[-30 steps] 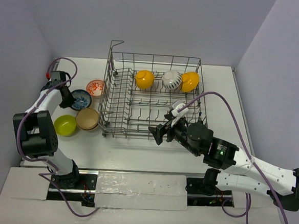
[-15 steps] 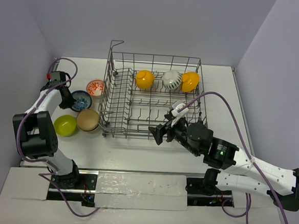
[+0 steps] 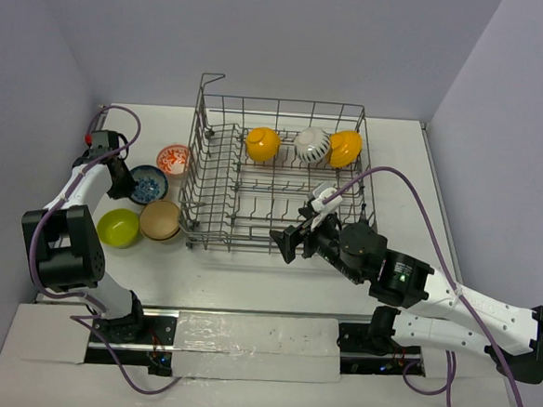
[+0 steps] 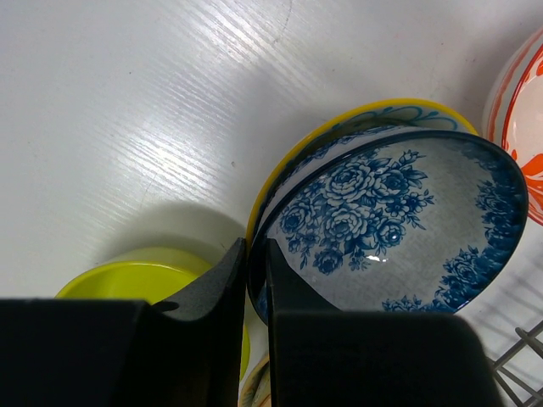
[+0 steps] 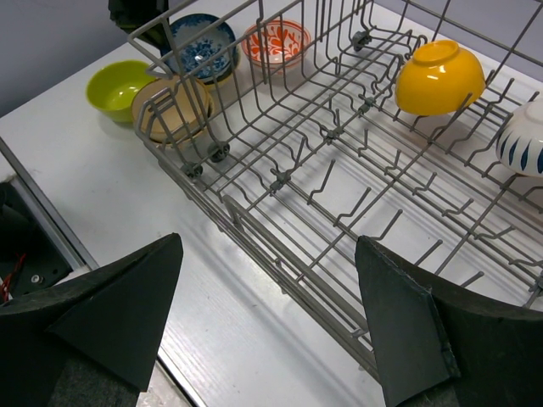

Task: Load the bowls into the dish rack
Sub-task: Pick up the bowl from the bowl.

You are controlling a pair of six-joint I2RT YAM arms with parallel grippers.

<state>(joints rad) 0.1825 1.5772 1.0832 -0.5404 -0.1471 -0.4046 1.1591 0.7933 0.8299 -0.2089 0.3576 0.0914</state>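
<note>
My left gripper (image 3: 124,182) is shut on the near rim of the blue-patterned bowl (image 4: 399,229), which tilts left of the dish rack (image 3: 250,249); the left wrist view shows the rim pinched between both fingers. A red-and-white bowl (image 3: 173,158), a lime green bowl (image 3: 118,227) and a tan bowl (image 3: 159,218) stand around it on the table. Along the rack's far side sit two orange-yellow bowls (image 3: 262,144) (image 3: 344,147) with a white striped bowl (image 3: 311,147) between them. My right gripper (image 3: 292,242) hangs open and empty over the rack's front rail (image 5: 280,271).
The rack's raised handle (image 3: 212,76) stands at its far left corner. Rows of upright tines (image 5: 339,182) fill the rack's middle and front. Grey walls close in on both sides. White table (image 5: 102,195) lies in front of the rack.
Almost nothing has changed. My left gripper and the blue-patterned bowl have shifted very slightly. The right arm has not moved.
</note>
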